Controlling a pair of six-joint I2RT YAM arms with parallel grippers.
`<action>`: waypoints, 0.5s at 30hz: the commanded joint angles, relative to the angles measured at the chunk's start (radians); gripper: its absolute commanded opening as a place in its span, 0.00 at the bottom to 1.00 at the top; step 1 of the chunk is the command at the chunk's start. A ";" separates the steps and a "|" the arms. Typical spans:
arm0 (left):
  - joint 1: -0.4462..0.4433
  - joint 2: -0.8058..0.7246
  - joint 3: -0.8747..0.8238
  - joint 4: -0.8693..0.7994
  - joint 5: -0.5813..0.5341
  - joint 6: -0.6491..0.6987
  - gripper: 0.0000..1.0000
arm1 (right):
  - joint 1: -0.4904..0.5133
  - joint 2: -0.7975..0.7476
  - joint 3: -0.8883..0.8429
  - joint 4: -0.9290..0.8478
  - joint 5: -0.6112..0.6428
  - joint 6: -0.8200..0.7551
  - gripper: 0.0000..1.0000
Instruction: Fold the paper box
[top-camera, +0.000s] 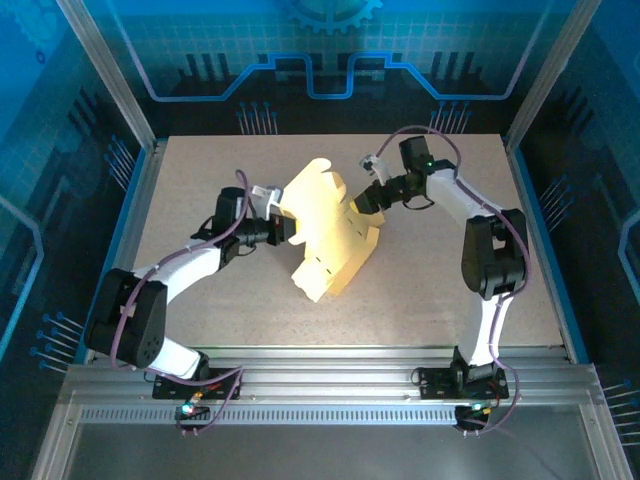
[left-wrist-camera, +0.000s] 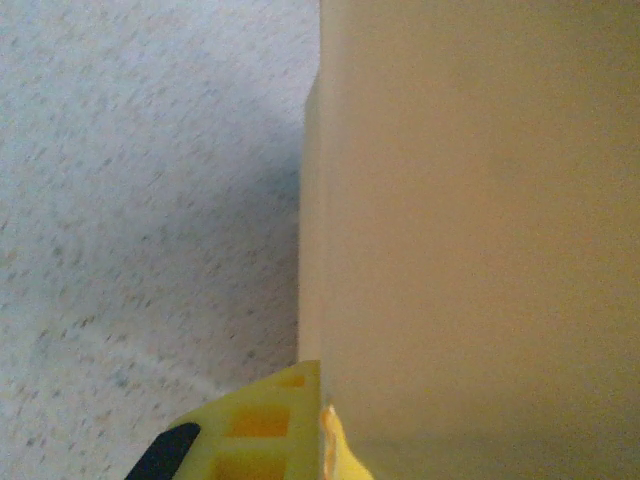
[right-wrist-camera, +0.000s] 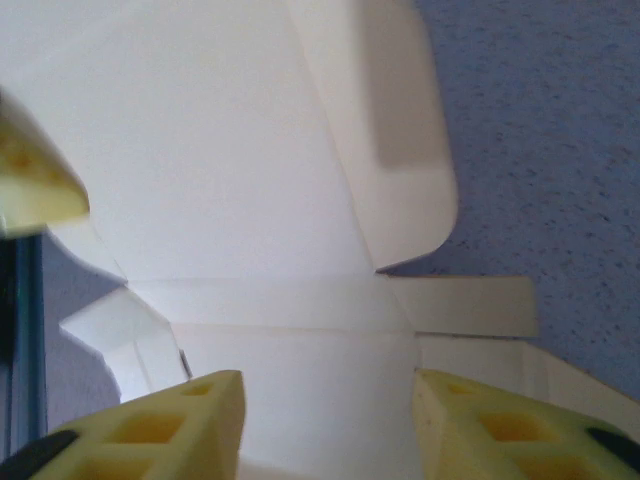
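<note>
Speckled table (top-camera: 450, 280), blue walls (top-camera: 50, 120), left gripper (top-camera: 279, 208) clamped on the paper box (top-camera: 325, 235), right gripper (right-wrist-camera: 328, 388) spread open at its far side.

Both arms are the same build. Left arm (top-camera: 185, 267): white link shells between rounded black joint housings, the largest housing at the shoulder. Right arm (top-camera: 495, 255): same white-and-black scheme.

A purple-grey cable (top-camera: 213, 240) runs in loose loops along each arm, base to wrist. A green light (top-camera: 428, 160) is lit on the right wrist block. Small coloured lights (top-camera: 187, 410) show at both bases.

Fingers are pale yellow, blocky plastic with rectangular recessed pockets: left finger (left-wrist-camera: 262, 425), right fingers (right-wrist-camera: 165, 430). Each has a black patch (left-wrist-camera: 165, 455) at the root. Screws are too small to make out.
</note>
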 joint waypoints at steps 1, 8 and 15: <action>0.023 -0.018 0.057 0.015 0.204 -0.013 0.00 | -0.044 0.041 0.092 -0.214 -0.149 -0.292 0.55; 0.037 -0.038 0.092 -0.011 0.350 -0.020 0.00 | -0.050 0.095 0.191 -0.340 -0.176 -0.500 0.61; 0.057 -0.058 0.099 -0.047 0.361 -0.023 0.00 | -0.053 0.164 0.313 -0.525 -0.248 -0.673 0.59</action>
